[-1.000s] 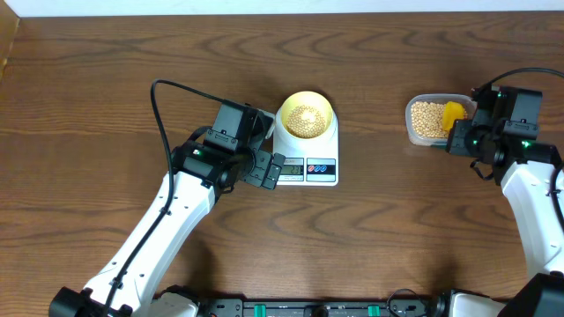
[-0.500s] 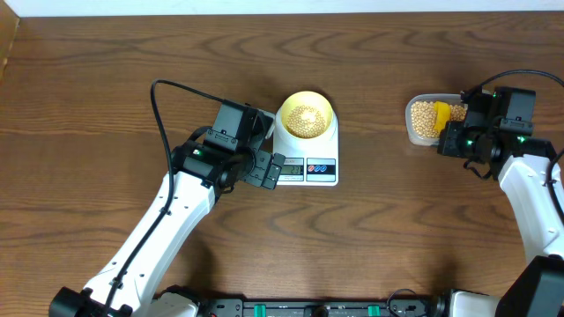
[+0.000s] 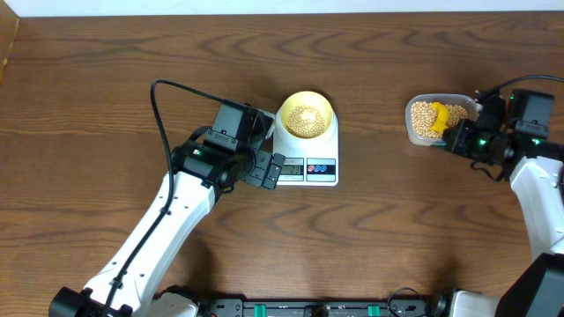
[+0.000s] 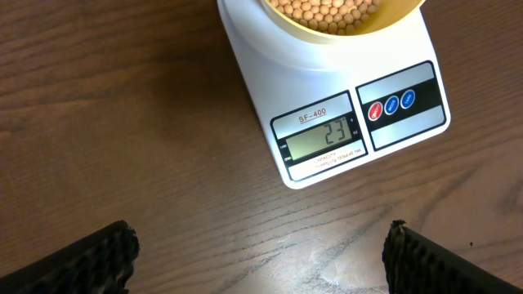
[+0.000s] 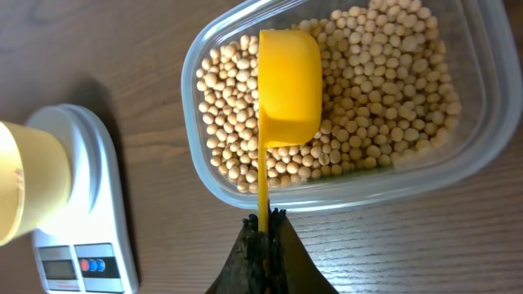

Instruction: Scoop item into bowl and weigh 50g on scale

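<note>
While the scoop (image 5: pixel 288 86) overhangs the tub (image 5: pixel 368 188) — scale (image 3: pixel 304 167) stands apart.

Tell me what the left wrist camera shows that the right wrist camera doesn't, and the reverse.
Left wrist only: a legible reading, 23, on the grey display, and the open left gripper, its fingertips at the bottom corners.

Right wrist only: the clear rectangular plastic tub of tiny beige beans, and the bright yellow handled scoop over them, its handle clamped in the shut right gripper.

Both: the white flat digital scale, the small pale-yellow bowl on it, and the brown wooden table.
</note>
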### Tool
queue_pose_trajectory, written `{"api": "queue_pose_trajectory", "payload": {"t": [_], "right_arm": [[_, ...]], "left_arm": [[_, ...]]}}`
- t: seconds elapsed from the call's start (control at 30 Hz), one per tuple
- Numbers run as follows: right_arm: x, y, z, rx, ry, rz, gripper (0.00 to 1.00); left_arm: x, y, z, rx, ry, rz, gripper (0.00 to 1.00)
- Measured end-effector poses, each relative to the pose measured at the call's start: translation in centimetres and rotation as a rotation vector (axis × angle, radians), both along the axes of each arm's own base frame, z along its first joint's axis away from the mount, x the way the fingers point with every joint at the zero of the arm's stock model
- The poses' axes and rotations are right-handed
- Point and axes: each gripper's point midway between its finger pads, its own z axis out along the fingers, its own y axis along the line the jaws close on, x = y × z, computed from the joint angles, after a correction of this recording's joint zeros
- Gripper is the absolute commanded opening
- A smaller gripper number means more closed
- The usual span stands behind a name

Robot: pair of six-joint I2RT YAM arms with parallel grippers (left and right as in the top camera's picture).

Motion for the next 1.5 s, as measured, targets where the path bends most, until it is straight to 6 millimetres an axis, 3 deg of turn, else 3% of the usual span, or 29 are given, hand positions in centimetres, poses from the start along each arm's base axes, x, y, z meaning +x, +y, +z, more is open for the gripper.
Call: {"api": "queue_pose_trajectory", "payload": {"t": [0.37,0.63,1.07,1.5], "right_arm": [[-0.2,-1.4,1.1,0.174,-0.012,-0.095,0.01],[-0.6,-3.5,1.9,0.305,-0.021,-0.204,0.01],[-1.8,-6.7,5.1,0.539,-0.133,-0.255,0.01],[-2.1,-5.2,7.7,0.707,-0.196,-0.166,0.01]], "left_arm": [[0.0,0.0,0.0,0.000,0.000,0.000,0.98],[0.0,0.0,0.0,0.000,0.000,0.000,0.98],[0.0,0.0,0.0,0.000,0.000,0.000,0.98],[0.0,0.0,0.0,0.000,0.000,0.000,0.98]]}}
